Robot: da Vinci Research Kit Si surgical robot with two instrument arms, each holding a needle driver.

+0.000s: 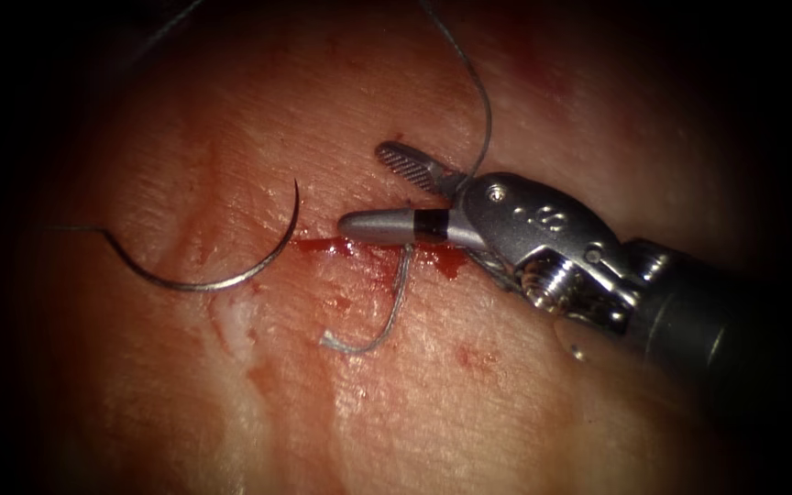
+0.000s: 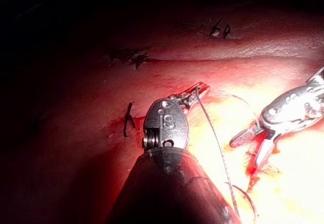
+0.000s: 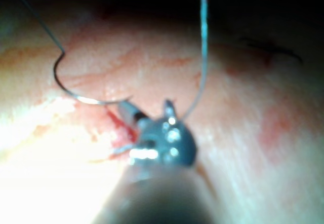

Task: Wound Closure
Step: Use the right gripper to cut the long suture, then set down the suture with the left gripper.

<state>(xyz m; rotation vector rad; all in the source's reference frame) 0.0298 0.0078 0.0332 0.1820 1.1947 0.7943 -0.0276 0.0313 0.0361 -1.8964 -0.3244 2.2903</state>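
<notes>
Endoscope view: the curved needle [image 1: 231,266] lies free on the tissue [image 1: 469,403], left of the cut [image 1: 387,249]; the right pincer [image 1: 373,188] is spread around thread [image 1: 478,101], holding nothing.
Left wrist view: the left pincer [image 2: 199,89] pinches the thread [image 2: 217,143].
Right wrist view: the needle [image 3: 76,92] lies beside the spread right pincer [image 3: 147,110].

The right arm's tool [image 1: 387,191] reaches in from the right edge — jaws spread wide, holding nothing; the left arm's tool [image 2: 195,93] (shaft foreshortened) grips thread [image 2: 215,138] — jaws closed.

The needle [image 1: 222,266] lies on the tissue [image 1: 469,403], seemingly free, left of the right end effector [image 1: 373,191].
</notes>
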